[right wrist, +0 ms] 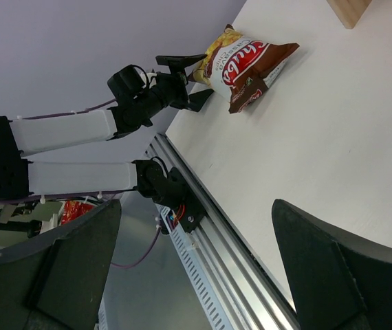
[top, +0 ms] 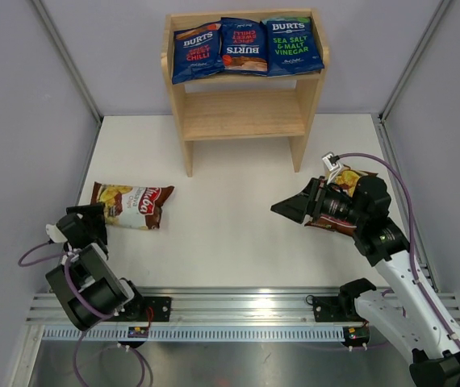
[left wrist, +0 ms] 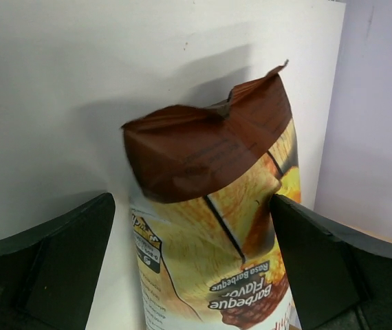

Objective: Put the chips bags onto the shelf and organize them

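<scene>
Standing at 12 o'clock on the counter (top: 230,234), the light wooden shelf (top: 244,117) carries three dark blue BURTS bags side by side on its top tier. The sweet chilli bag (top: 197,52) is at the left. The second red-lettered bag (top: 244,46), in the middle, has its print upside down. The green-lettered sea salt and malt vinegar bag (top: 291,47) is at the right. The lower tier is bare wood.

One brown-and-white Chuba bag (top: 133,205) lies flat on the counter at about 8 o'clock, with its crimped brown end towards the left arm. A second bag (top: 333,226) lies at about 4 o'clock, mostly hidden beneath the right arm, so its print cannot be read.

The counter is matt white and enclosed by pale grey-lilac panels. An aluminium rail (top: 238,302) along the 6 o'clock edge carries both arm bases.

The left arm is folded low, and the left claw (left wrist: 190,206) is spread wide, one finger on either side of the Chuba bag's end. Contact cannot be confirmed. The right arm reaches forward over the hidden bag. The right claw (right wrist: 196,206) points towards 9 o'clock with its fingers apart, holding nothing.
</scene>
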Available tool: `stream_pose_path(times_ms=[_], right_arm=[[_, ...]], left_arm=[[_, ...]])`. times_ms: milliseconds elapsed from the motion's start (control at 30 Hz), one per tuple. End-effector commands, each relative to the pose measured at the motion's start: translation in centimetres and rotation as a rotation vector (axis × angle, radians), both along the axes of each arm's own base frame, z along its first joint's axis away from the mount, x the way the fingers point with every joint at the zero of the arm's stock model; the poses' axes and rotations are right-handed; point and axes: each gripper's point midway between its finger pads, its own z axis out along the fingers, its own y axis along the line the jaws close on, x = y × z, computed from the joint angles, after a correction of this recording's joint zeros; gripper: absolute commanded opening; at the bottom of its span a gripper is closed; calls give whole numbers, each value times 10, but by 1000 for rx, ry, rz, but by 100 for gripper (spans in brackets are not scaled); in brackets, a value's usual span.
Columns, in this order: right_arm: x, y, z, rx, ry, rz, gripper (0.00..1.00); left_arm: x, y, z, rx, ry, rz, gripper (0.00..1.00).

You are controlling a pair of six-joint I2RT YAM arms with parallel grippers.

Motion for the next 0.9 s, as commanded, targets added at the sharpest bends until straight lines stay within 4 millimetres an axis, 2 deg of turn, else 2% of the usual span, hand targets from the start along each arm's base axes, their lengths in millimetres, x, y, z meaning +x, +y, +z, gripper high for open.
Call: stream_pose_path(times_ms=[0,233,500,600,700,733,867], right_arm=[[-1,3,27,40,-71,22,98],[4,4,23,39,-60,16,98],[7,4,17,35,-50,7,98],[7,3,18,35,-50,4,98],[9,3,16,32,-52,-4,98],[10,3,16,33,-48,-7,98],[13,4,12,40,-41,-13,98]], left_arm=[[23,20,22,53,-84,8,99],[39,15,15,38,-107,-28,84],[60,1,36,102,-150,-104,25],[57,-2,44,127,-152,-108,16],[54,-8,60,155,-171,-139,8],[55,-14,65,155,-180,-166,2],[54,-34,86,160,-249,-262,0]])
